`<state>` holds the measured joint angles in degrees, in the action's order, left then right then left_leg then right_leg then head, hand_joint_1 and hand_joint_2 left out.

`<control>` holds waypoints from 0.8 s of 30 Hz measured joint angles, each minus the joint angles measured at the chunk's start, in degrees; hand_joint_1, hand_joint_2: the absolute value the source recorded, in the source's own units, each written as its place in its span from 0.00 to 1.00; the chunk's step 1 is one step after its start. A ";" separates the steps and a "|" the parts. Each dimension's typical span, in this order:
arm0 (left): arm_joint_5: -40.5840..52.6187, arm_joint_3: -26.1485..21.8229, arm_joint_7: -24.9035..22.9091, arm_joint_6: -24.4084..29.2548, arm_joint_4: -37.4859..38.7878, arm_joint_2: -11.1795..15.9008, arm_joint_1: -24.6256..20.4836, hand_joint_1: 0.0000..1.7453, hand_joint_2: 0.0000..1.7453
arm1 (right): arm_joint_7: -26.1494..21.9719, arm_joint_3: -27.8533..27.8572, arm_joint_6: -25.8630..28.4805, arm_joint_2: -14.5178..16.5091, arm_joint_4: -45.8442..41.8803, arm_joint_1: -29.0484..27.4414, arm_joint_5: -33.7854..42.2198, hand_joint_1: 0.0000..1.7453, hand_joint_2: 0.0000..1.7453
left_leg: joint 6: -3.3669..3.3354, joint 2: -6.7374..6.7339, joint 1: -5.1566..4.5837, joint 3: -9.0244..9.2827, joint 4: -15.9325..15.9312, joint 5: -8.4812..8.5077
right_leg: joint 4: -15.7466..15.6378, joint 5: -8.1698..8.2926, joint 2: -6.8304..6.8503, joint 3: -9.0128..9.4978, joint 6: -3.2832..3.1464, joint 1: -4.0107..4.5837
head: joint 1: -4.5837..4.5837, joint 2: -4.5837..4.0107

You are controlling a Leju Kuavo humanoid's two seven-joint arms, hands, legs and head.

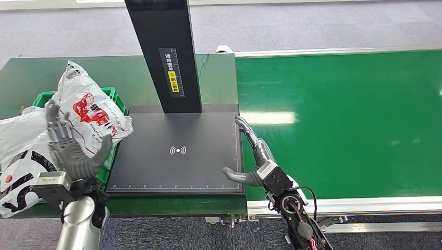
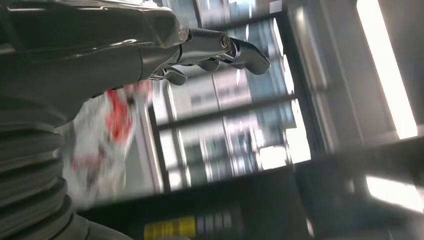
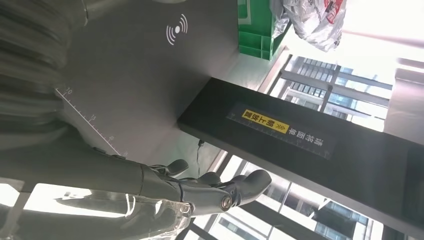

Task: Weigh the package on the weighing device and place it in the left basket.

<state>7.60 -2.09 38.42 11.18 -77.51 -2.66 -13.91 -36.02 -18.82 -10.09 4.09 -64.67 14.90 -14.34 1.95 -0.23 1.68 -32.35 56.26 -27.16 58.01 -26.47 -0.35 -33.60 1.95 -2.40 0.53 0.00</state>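
The package (image 1: 91, 112) lies in the green basket (image 1: 115, 99), and the left hand (image 1: 70, 148) and the right hand (image 1: 253, 156) are both spread, holding nothing.

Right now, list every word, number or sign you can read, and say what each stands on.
"10", "15": ruler marks along the scale plate's edge.
Wireless-wave sign: mid-plate, a symbol without words.
Post label: Chinese characters, white on black and black on yellow, too small to read surely.
Bag: red and black print, too crumpled to read.
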 joint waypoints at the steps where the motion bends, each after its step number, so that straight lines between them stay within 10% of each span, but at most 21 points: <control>1: -0.36 0.73 -0.02 -3.45 0.38 0.00 0.20 0.00 1.00 | -0.04 0.00 -0.16 0.00 0.13 0.13 -0.04 0.00 1.00 | 0.00 -0.01 0.00 0.00 0.00 0.00 | 0.00 0.00 0.00 -0.01 0.00 0.00 | 0.00 0.00; 8: 1.25 7.82 -0.01 -21.36 4.44 -0.05 2.06 0.00 1.00 | -0.28 0.00 -1.53 0.10 0.85 0.62 -1.03 0.00 1.00 | 0.00 -0.02 0.00 -0.06 0.00 -0.02 | 0.00 0.00 -0.01 -0.07 0.00 0.00 | 0.00 0.00; 24: 1.21 12.45 -2.93 -24.40 7.67 -2.64 6.03 0.00 1.00 | -0.83 0.04 -2.25 0.20 0.96 -0.17 -2.04 0.00 1.00 | 0.00 -0.03 0.00 -0.07 0.00 -0.03 | 0.00 0.00 -0.01 -0.10 0.00 0.00 | 0.01 0.00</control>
<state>8.81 10.36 35.49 -13.22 -69.84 -5.29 -7.88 -36.85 -18.78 -12.34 4.28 -63.71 14.73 -16.38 1.96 -0.26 1.68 -32.42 56.26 -27.19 58.01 -26.48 -0.36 -33.70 1.95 -2.40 0.54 0.00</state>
